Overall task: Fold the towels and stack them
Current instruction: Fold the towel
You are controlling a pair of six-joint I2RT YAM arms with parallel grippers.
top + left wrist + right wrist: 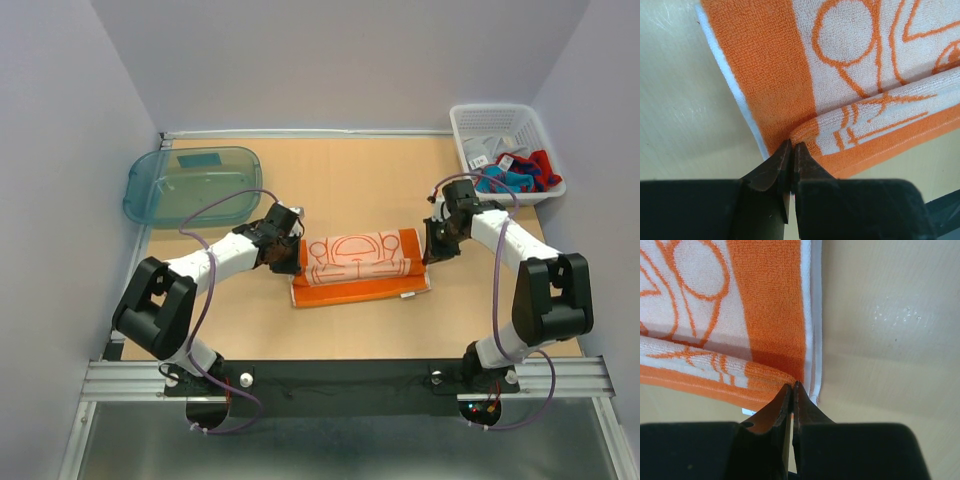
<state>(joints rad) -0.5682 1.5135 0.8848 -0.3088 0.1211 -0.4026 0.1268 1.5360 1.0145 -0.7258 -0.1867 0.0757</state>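
Midway through the first fold of the orange towel [360, 288], at the middle of the table [240, 320], with a long flap raised and doubled over along its length. Left end effector [287, 252] clamped on the flap's left corner, right end effector [436, 243] clamped on its right corner, jaws nearly together around thin cloth. Next, probably: let go. More towels [520, 178] heaped in the basket [470, 125], far right.

Robot lab: blank walls [350, 60], benchtop [340, 180], aluminium rail [125, 380].
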